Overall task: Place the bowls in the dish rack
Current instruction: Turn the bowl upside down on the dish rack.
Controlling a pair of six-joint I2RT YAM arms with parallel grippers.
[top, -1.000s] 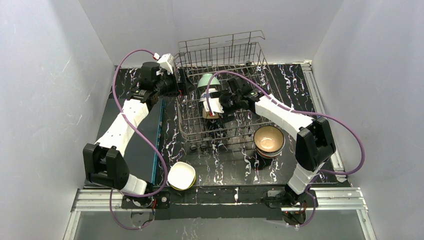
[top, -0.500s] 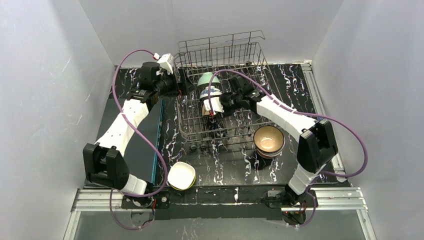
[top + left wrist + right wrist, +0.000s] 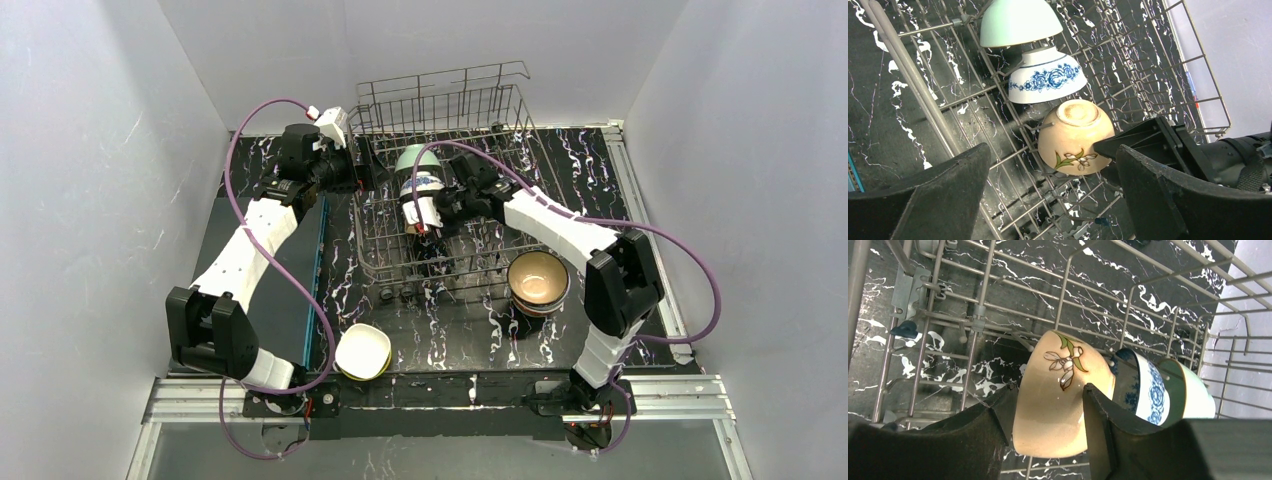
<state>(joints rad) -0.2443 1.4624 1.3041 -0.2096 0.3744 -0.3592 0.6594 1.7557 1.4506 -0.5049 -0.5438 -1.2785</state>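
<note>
1. Now the right gripper (image 3: 1048,390) is clamped on the tan bowl (image 3: 1063,405), one finger (image 3: 998,415) pressed against its outer side and the other against the opposite side; a leaf-and-flower sprig is painted on the bowl
2. That tan bowl stands on edge among the tines, roughly mid-way across the dish rack (image 3: 445,98), its foot turned toward the far side
3. Just behind it, touching or nearly so, the blue-patterned white bowl (image 3: 1145,390) also stands on edge, and the mint bowl (image 3: 1193,392) follows on the far side, so the three form one row running from near to far
4. At the rack's far-left corner the left gripper (image 3: 360,168) hovers with its fingers spread wide and nothing between them, its camera looking down at the same row
5. Outside the rack, a stack of bowls (image 3: 538,280) with a brown-lined one on top sits on the black marbled table (image 3: 450,335) just beside the rack's near-right corner
6. Well apart, near the left arm's base, a white bowl (image 3: 362,350) rests tilted in a yellow-green one
</note>
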